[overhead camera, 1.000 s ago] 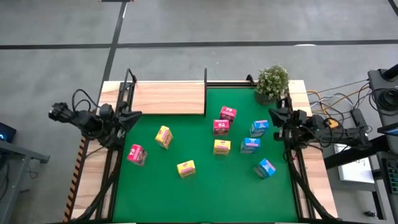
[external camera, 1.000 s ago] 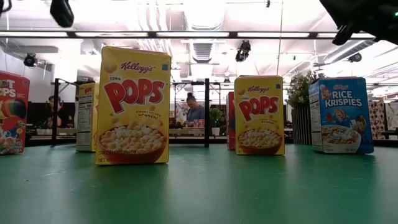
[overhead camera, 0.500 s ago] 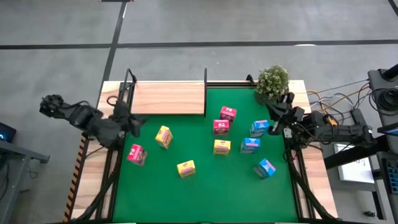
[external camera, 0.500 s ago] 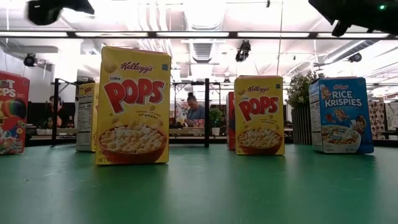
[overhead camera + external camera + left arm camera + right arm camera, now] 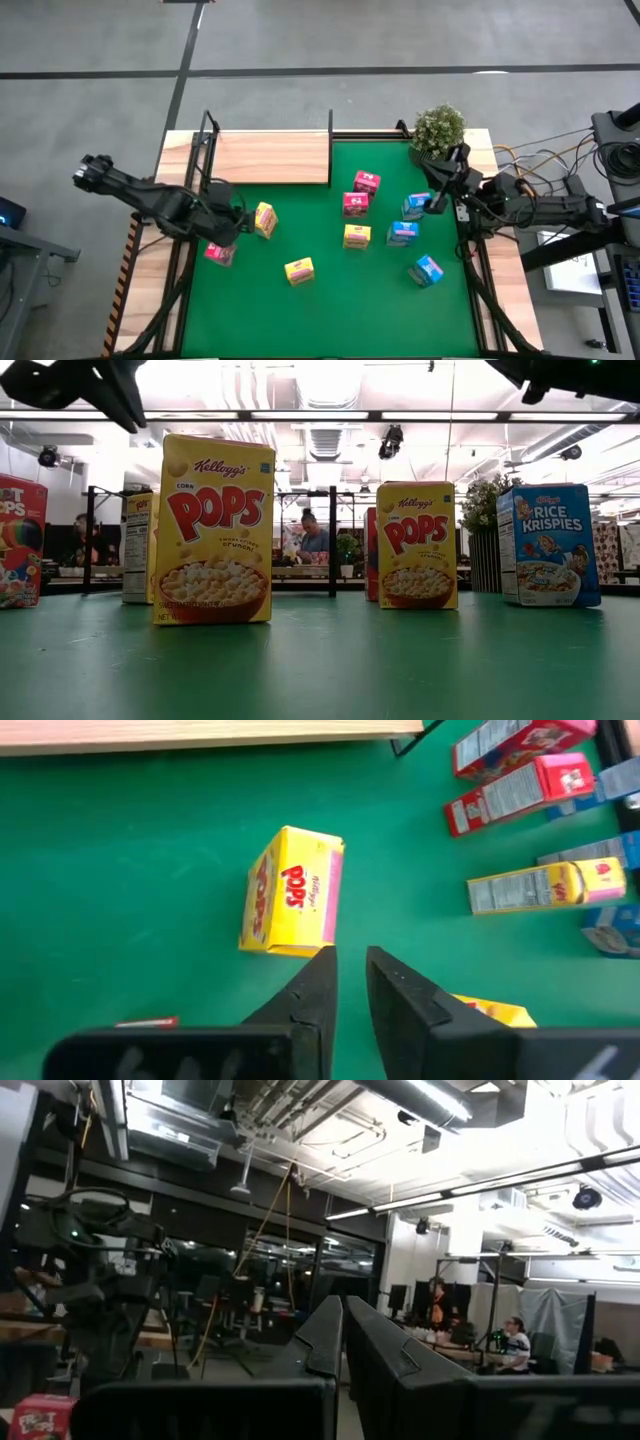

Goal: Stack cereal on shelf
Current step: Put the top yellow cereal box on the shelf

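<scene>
High view shows the left tool (image 5: 236, 222), fingers only a slit apart and empty, just beside the yellow cereal box (image 5: 263, 219) lying toward the surface's left edge, its long axis pointing at the shelf (image 5: 268, 157); the shut right tool (image 5: 437, 195) is farther off.

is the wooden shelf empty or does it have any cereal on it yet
Empty. In the high view the flat light-wood shelf board is bare, and all the small cardboard cereal boxes stand on the green mat.
</scene>
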{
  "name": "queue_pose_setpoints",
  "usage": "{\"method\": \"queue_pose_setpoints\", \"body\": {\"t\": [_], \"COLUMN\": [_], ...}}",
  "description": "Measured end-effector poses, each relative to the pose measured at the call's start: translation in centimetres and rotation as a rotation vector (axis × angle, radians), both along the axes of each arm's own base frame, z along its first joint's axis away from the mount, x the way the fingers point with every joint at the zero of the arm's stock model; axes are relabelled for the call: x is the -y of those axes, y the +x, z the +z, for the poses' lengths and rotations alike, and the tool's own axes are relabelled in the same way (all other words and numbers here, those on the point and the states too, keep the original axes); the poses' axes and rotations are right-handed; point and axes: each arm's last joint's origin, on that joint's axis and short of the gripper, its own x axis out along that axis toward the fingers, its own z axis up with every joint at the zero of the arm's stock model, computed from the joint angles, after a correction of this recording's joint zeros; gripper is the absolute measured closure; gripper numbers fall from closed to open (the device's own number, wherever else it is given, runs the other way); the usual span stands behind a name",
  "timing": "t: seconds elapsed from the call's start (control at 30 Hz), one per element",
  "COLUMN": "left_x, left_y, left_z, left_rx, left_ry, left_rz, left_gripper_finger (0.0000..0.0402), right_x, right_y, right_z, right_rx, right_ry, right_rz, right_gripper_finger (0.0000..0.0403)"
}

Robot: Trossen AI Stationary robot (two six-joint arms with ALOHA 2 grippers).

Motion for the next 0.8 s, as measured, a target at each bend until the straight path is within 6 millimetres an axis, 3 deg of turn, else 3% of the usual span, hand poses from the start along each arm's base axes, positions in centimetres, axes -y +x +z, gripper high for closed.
{"method": "queue_pose_setpoints", "body": {"t": [0.23,0.47,0.8], "left_x": [0.4,-0.8,-1.2], "left_y": [1.9,3.9,5.7], "left_z": [-0.9,-2.4,-3.6], "left_rx": [-0.056,-0.176,-0.252], "left_ry": [0.052,0.081,0.122], "left_rz": [0.008,0.009,-0.058], "left_gripper_finger": [0.0266,0.0182,0.0164], "right_x": [0.1,0.1,0.1], "right_y": [1.1,1.3,1.4], "right_z": [0.0,0.0,-0.3], "right_rx": [-0.051,-0.060,-0.080], "right_ry": [-0.010,-0.001,0.008], "right_rz": [-0.006,-0.003,0.000], "right_gripper_finger": [0.0394,0.0394,0.0394]}}
